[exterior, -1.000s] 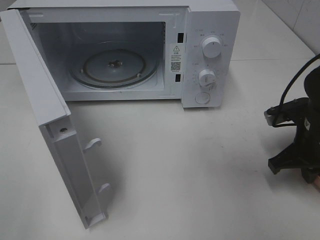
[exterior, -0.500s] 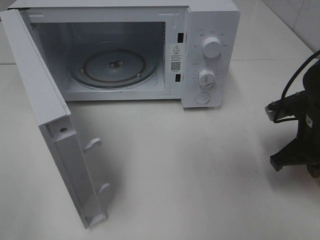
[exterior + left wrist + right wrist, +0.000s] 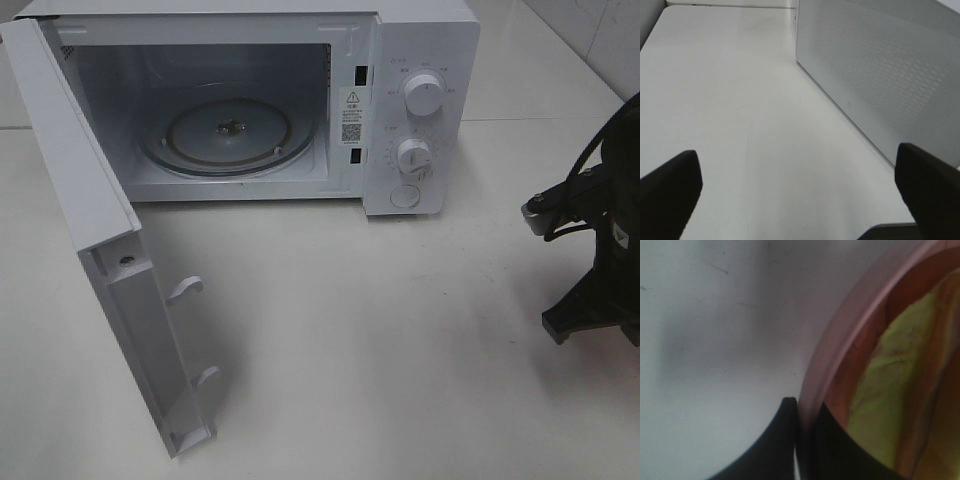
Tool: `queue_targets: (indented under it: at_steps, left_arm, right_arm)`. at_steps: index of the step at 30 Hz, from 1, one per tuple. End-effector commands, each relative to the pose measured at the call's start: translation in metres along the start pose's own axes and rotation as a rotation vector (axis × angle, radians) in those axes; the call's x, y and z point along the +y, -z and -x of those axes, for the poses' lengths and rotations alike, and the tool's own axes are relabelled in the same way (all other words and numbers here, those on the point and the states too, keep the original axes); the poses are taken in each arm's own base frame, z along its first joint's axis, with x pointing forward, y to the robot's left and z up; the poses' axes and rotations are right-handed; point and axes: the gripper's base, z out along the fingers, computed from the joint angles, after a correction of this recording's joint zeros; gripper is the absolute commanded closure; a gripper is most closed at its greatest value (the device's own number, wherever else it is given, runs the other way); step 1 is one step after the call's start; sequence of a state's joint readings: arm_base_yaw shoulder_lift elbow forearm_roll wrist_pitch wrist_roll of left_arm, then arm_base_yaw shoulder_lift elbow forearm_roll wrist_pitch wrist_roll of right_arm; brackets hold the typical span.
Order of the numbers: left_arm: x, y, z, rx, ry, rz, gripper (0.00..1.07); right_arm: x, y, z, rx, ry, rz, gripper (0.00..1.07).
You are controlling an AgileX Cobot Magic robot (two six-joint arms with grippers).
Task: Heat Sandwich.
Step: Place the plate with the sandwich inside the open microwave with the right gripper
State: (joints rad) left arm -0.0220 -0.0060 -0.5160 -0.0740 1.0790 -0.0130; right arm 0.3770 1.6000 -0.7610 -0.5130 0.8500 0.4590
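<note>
Sandwich (image 3: 890,390), lettuce showing, lies on a pink plate (image 3: 840,345) at the right of the table (image 3: 400,350), beyond the high camera's frame. The right gripper (image 3: 802,412) is clamped on the plate's rim, a jaw on either side. Its arm (image 3: 600,270) stands right of the microwave (image 3: 420,100), whose door (image 3: 110,260) is swung wide open to the left, showing the glass turntable (image 3: 228,130). The left gripper (image 3: 797,182) hovers left of the door, jaws spread wide apart.
</note>
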Motion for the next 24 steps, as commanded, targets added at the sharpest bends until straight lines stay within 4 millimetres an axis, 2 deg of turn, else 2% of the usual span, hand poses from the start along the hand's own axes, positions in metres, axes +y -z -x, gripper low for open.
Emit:
queue_targets:
  at_steps: [1,24]
  left_arm:
    - [-0.001,0.002,-0.001,-0.026,0.000,-0.015,0.07]
    - [-0.001,0.002,-0.001,-0.026,0.000,-0.015,0.07]
  right_arm:
    - [-0.002,0.010,-0.005,0.000,0.027,-0.048,1.07]
    - [0.028,0.059,-0.030,-0.104,0.233,-0.082,1.07]
